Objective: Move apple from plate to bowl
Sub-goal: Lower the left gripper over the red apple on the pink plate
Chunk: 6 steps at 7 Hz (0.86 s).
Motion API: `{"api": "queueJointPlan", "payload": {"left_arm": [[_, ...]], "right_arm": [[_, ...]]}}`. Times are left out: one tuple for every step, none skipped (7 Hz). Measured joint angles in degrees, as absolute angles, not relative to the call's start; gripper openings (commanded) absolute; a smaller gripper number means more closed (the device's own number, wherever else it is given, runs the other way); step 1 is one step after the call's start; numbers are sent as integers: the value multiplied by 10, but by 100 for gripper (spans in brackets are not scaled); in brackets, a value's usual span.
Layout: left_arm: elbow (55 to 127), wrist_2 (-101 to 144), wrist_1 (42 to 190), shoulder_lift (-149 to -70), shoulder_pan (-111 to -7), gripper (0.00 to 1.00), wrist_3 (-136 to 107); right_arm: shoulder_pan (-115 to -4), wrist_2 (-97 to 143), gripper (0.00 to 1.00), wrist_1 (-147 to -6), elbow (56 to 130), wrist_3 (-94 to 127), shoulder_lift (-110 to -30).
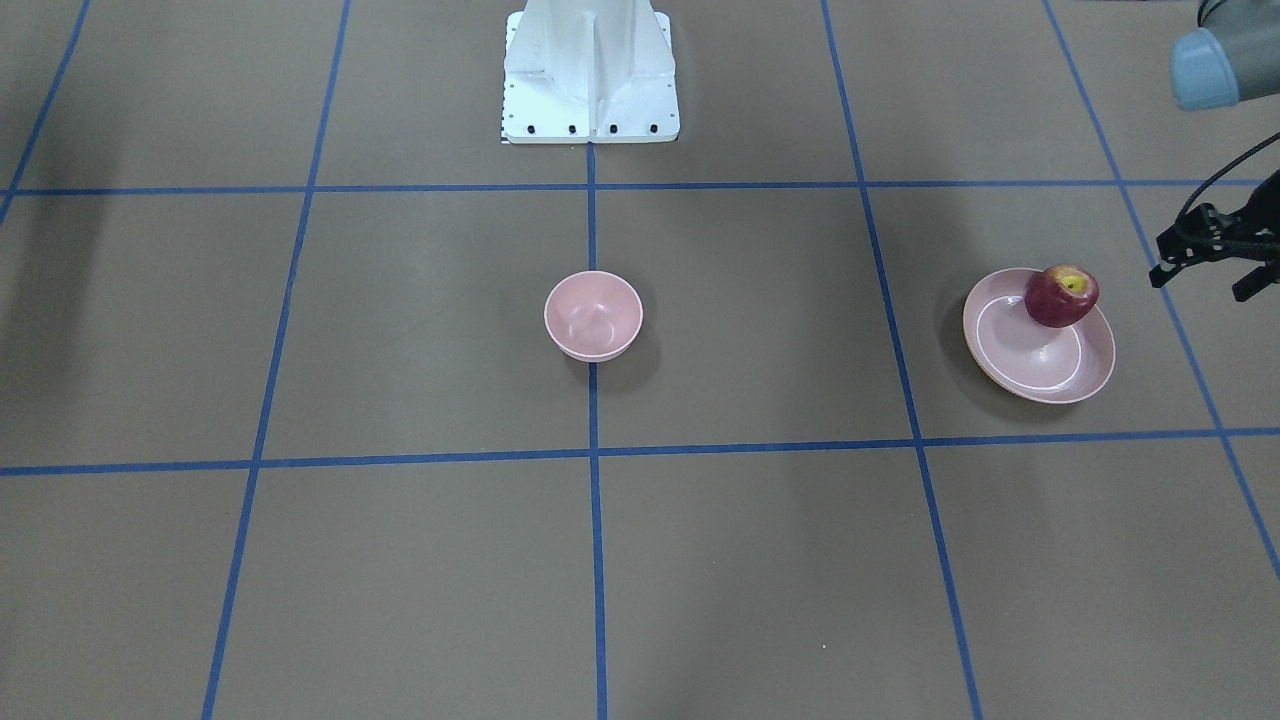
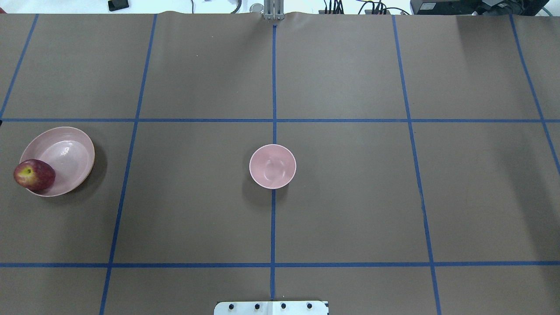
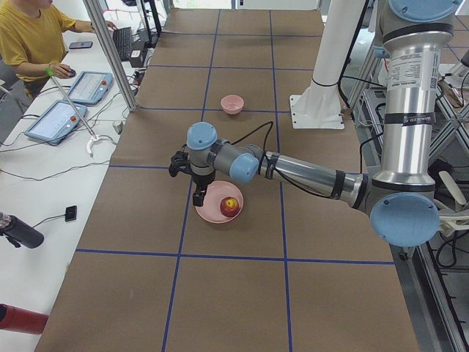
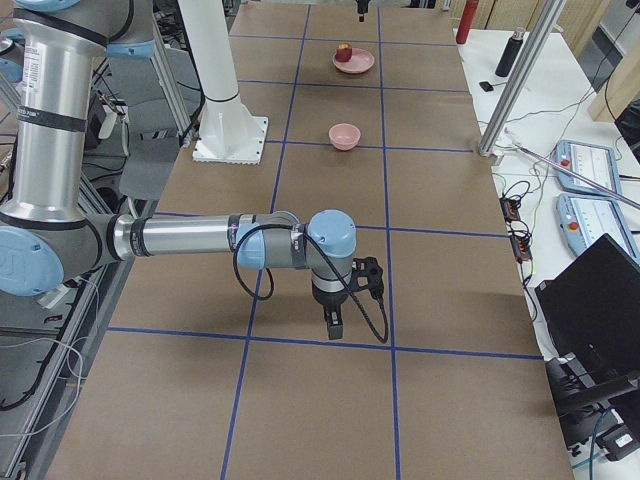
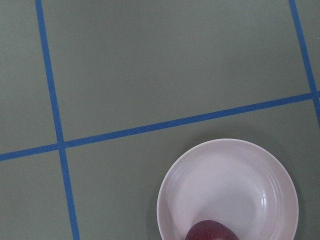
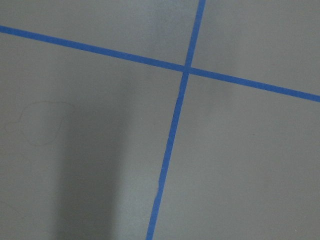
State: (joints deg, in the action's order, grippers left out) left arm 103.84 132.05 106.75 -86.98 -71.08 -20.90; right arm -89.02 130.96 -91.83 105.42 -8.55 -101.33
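The dark red apple [image 1: 1061, 296] sits on the rim side of the wide pink plate [image 1: 1030, 365] nearest the robot, at the robot's far left. It also shows in the overhead view [image 2: 34, 174] on the plate [image 2: 65, 148]. The small pink bowl [image 1: 593, 315] stands empty at the table's middle [image 2: 272, 166]. My left gripper [image 1: 1197, 288] hovers beside the plate, apart from the apple, its two fingertips spread open and empty. The left wrist view shows the plate [image 5: 227, 180] and the apple's top [image 5: 212, 231]. My right gripper [image 4: 333, 325] hangs low over bare table far from the bowl; it is open.
The white robot base [image 1: 590, 80] stands behind the bowl. Blue tape lines grid the brown table. An operator [image 3: 29, 37] sits at a side bench with tablets [image 3: 55, 121], and bottles [image 4: 515, 50] stand beyond the table.
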Motion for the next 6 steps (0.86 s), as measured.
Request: {"api": "queueJointPlan", "payload": {"left_arm": [[1039,1309,1133,-839,-678,98,-262],[1039,1291,1188,-810,-645,98,-308],[1039,1272,1228,-790,-612,98,-348],[1039,1253,1250,-781,-585,98,-378],[1039,1234,1259,-778,-567,98,-392],[1038,1222,1261,-777,-560,98,-397]], "right_arm": [[-892,1309,100,-918,1054,-87,-1017],[-892,1309,100,-917,1054,-87,-1018],[-892,1309,100,-917,1054,-86,-1020],[-892,1309,100,-917,1055,-86,-1024],[-892,1310,100,-917,1055,-86,-1026],[-892,1310,100,-917,1055,-85,-1026]]}}
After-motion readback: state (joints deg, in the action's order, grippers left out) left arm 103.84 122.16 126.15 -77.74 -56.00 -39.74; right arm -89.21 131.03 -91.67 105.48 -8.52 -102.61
